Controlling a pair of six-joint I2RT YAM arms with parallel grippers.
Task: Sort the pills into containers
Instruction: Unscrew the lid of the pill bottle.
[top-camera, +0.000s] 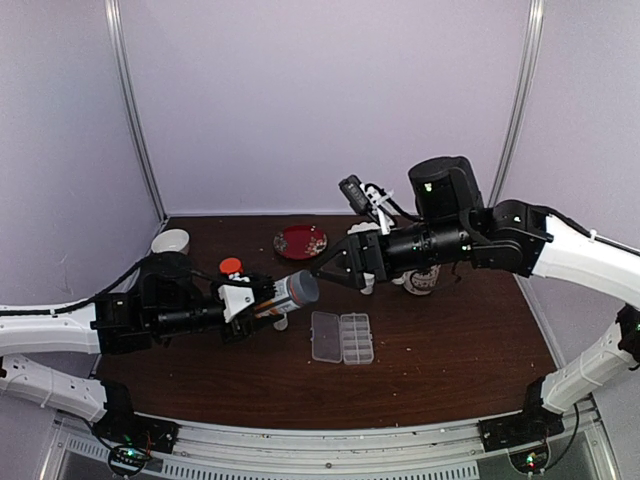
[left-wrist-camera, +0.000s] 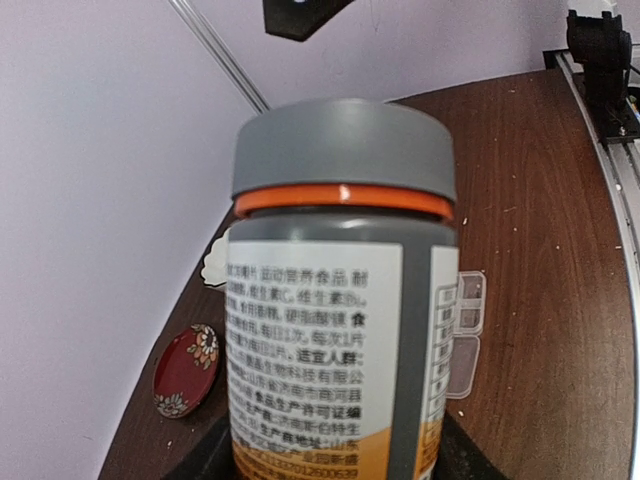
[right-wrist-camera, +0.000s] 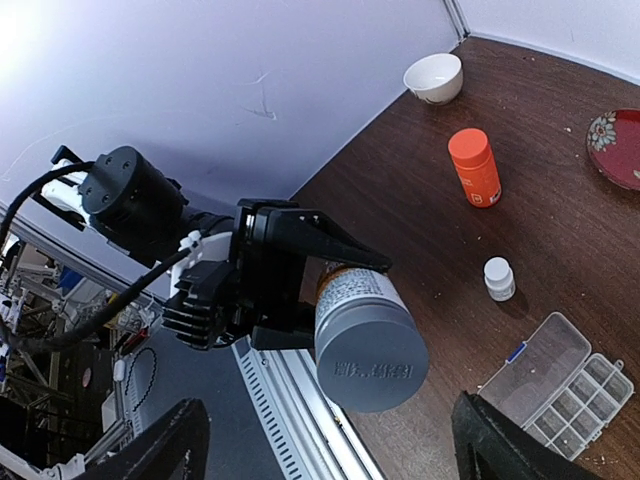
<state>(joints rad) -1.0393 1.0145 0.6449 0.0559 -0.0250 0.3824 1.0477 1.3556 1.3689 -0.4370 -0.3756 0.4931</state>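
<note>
1. The left gripper (right-wrist-camera: 300, 285) is clamped round the body of a labelled jar (left-wrist-camera: 340, 300), holding it up off the table (top-camera: 450, 360) and tipped almost onto its side
2. The jar's grey cap (right-wrist-camera: 370, 350) is on, with an orange ring just under it, and it points across towards the right arm
3. The right gripper (top-camera: 335, 265) hangs close to that cap with its fingers spread wide and nothing between them; whether a fingertip touches the cap I cannot tell
4. The pill box (top-camera: 342, 337) lies flat near the middle of the table, just in front of the raised jar; its lid (top-camera: 325, 335) is folded open to the left, and the two rows of cells (top-camera: 358, 338) face up on the right
5. The pills are too small for me to pick out; a few pale specks dot the brown wood, but I cannot say what they are, or what sits in the cells
6. A small white bottle (right-wrist-camera: 498, 278) stands between the box and an orange bottle (right-wrist-camera: 474, 167), with a white bowl (right-wrist-camera: 434, 76) in the far left corner
7. A red plate (top-camera: 300, 240) lies at the back, and a mug (top-camera: 422, 280) stands under the right arm
</note>
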